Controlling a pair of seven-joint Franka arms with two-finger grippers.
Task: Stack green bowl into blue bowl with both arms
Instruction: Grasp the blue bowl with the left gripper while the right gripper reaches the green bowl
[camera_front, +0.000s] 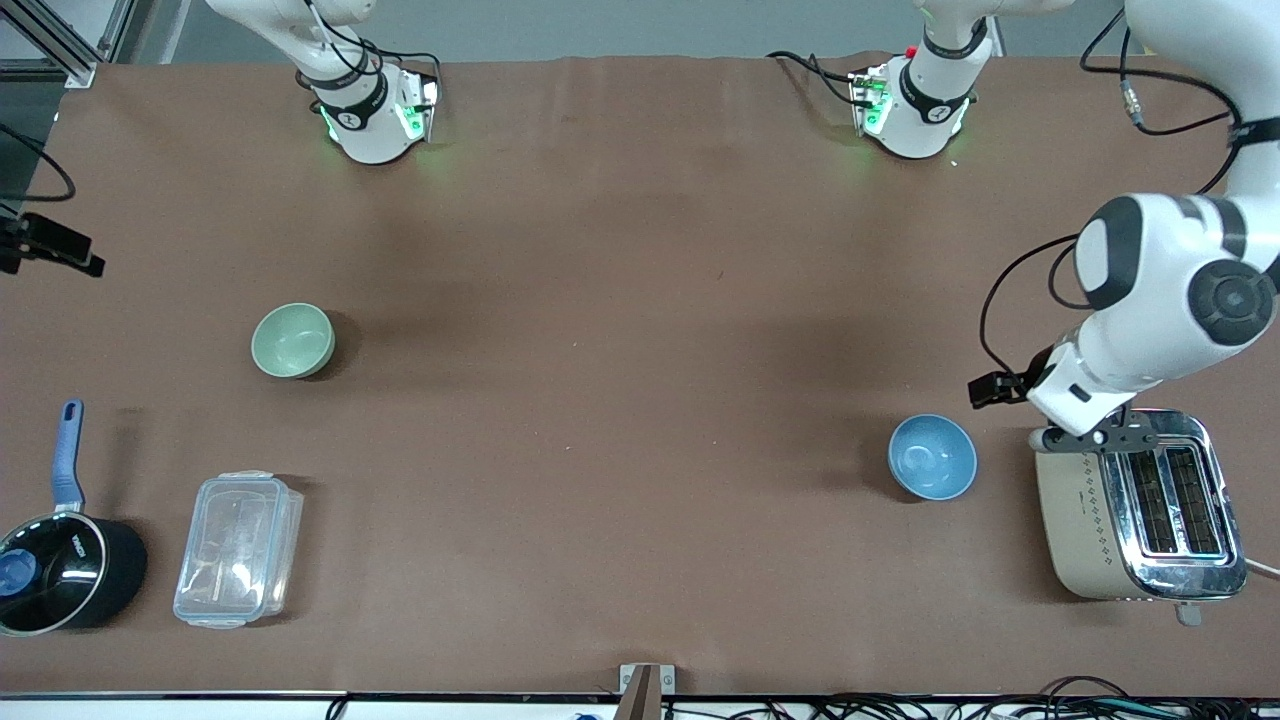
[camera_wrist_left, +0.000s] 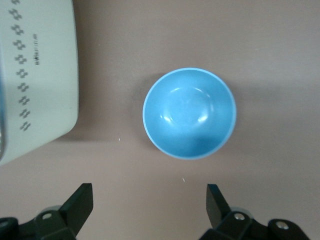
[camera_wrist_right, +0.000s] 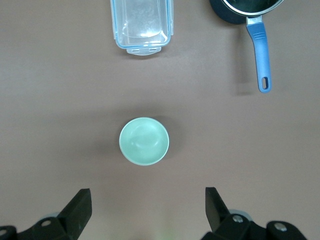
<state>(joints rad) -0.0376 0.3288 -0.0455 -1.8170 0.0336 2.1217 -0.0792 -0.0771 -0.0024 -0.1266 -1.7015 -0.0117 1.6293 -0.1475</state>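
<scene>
Hovering left gripper (camera_wrist_left: 147, 210) spread and empty near blue bowl (camera_front: 932, 457), beside toaster (camera_front: 1140, 520) | right gripper (camera_wrist_right: 147, 210) spread, high over green bowl (camera_front: 292, 340), well apart | risk: glossy rim slips; left arm clips toaster

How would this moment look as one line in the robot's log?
green bowl: untouched | blue bowl: empty, beside toaster | left tool: open | right tool: open
</scene>
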